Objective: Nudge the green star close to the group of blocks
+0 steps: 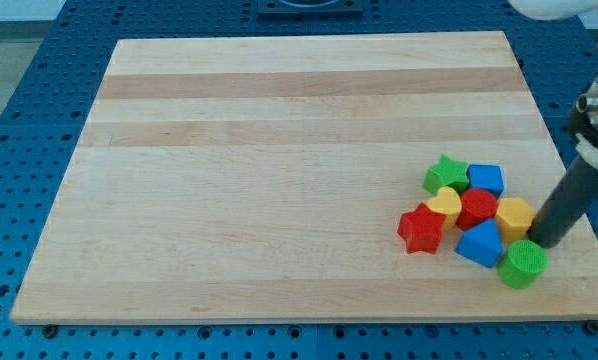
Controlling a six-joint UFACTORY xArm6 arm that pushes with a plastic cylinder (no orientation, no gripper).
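Your rod has no pincer, so there's no open or closed state to give. My tip (547, 243) sits at the lower right of the frame, just beside the yellow hexagonal block (515, 215) and just above the green round ribbed block (524, 264).

The green star block (446, 175) is at the cluster's upper left, touching the blue block (486, 179) and near the yellow heart-like block (445, 206). The red round block (477, 208), red star block (421, 230) and lower blue block (481, 244) are packed together on the light wooden table (279, 160).
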